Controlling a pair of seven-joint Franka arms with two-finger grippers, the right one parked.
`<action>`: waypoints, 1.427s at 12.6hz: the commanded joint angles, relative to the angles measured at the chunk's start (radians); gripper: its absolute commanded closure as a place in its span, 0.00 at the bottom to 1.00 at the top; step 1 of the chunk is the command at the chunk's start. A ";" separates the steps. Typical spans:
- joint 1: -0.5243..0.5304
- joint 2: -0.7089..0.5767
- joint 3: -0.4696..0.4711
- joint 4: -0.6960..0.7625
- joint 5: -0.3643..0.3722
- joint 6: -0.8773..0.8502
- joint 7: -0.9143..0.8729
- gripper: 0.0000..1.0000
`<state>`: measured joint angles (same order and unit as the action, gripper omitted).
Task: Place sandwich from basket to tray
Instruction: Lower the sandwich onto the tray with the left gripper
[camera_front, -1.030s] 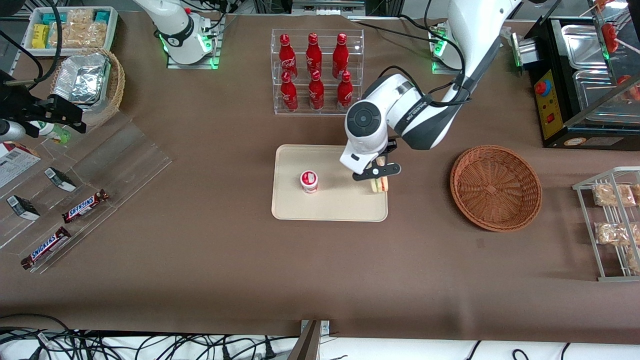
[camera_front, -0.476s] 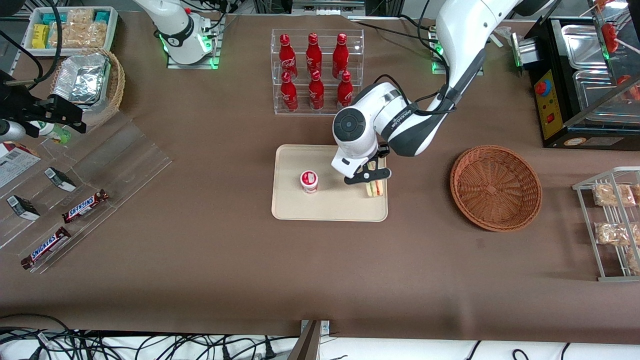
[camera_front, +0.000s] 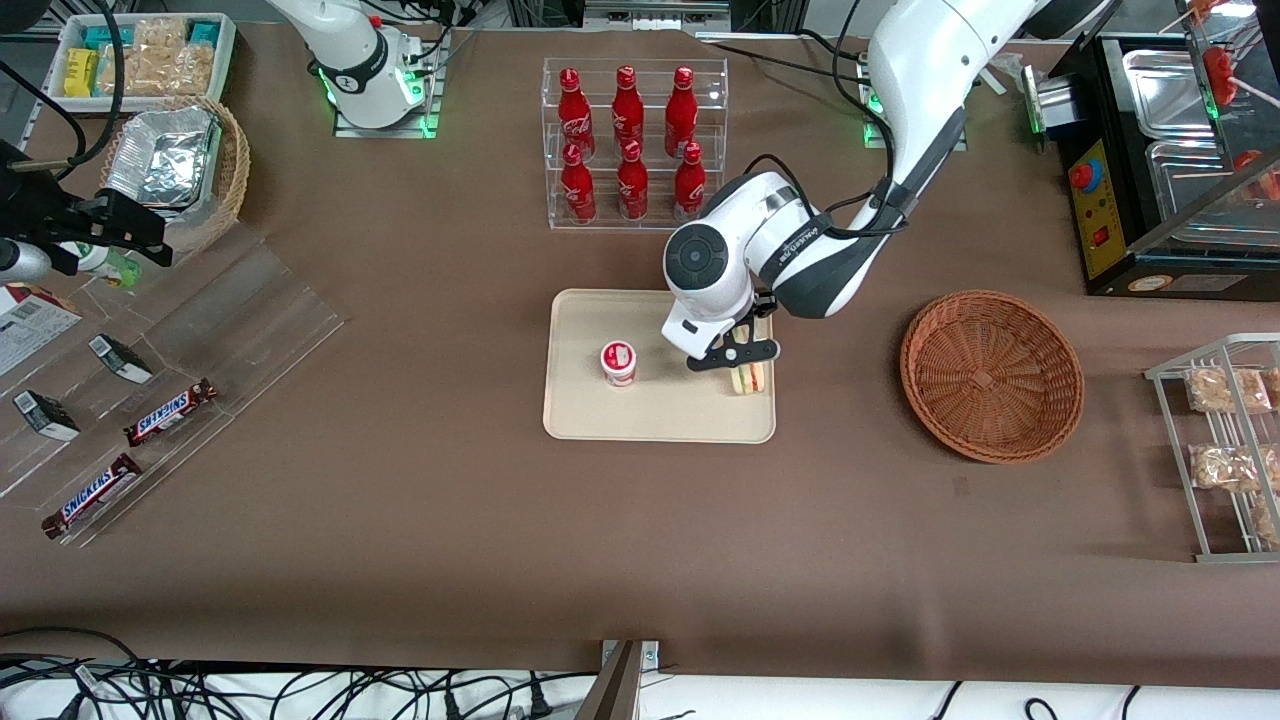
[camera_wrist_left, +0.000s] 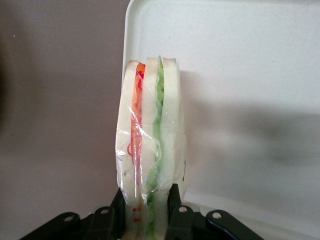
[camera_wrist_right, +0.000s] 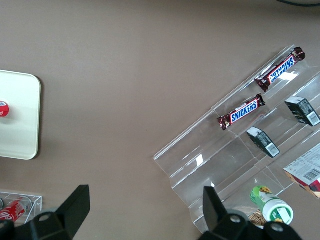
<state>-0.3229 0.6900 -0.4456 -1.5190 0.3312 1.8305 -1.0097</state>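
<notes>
The gripper (camera_front: 745, 362) holds the sandwich (camera_front: 749, 377) over the tray (camera_front: 660, 415), at the edge toward the basket (camera_front: 991, 375). A small cup (camera_front: 618, 362) stands on the tray beside it. The bottle rack (camera_front: 634, 145) sits farther from the camera.

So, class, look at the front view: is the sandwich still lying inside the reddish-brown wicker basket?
No. The basket holds nothing, and the sandwich is over the tray, clamped in the gripper.
</notes>
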 joint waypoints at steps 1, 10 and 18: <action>-0.027 0.039 0.001 0.062 0.017 -0.046 0.008 0.64; -0.030 0.082 0.002 0.117 0.017 -0.048 0.003 0.64; -0.056 0.102 0.004 0.143 0.020 -0.048 0.000 0.64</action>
<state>-0.3568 0.7717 -0.4455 -1.4174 0.3312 1.8126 -1.0096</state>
